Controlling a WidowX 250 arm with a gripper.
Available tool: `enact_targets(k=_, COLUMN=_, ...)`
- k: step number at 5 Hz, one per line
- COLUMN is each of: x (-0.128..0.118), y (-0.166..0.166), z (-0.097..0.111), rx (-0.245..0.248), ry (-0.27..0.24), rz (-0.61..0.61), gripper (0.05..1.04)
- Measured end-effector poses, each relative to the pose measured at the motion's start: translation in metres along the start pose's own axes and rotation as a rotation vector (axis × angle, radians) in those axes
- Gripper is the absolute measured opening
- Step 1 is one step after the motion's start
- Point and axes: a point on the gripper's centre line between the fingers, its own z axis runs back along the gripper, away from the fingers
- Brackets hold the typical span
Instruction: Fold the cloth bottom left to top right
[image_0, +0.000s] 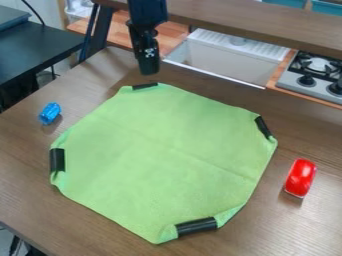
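Note:
My gripper (148, 65) hangs near the top of the camera view, a little above the cloth's upper edge and apart from it; whether it is open cannot be made out. The green cloth (167, 155) lies spread nearly flat on the brown table. Black clips or bands hold its corners: one at the top (144, 86), one at the right (264, 127), one at the left (57, 160) and one at the bottom (196, 227). The corners at these bands look tucked in, giving the cloth a many-sided outline.
A blue object (49, 113) sits on the table left of the cloth, and a red object (300, 178) to its right. Behind the table are a white sink (230, 60) and a toy stove (310, 77). A dark table (33, 52) stands at upper left.

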Motion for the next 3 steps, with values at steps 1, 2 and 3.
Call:
enact_targets(k=1, x=-0.002, y=-0.003, z=-0.014, rx=-0.036, ry=0.017, rz=0.015, gripper=1.0)
enact_targets(k=2, x=-0.016, y=-0.001, z=-0.026, rx=-0.045, ry=0.003, rz=0.175, gripper=1.0)
enact_targets(k=3, x=-0.039, y=-0.006, z=-0.019, rx=0.074, ry=-0.021, rz=0.333, gripper=1.0)
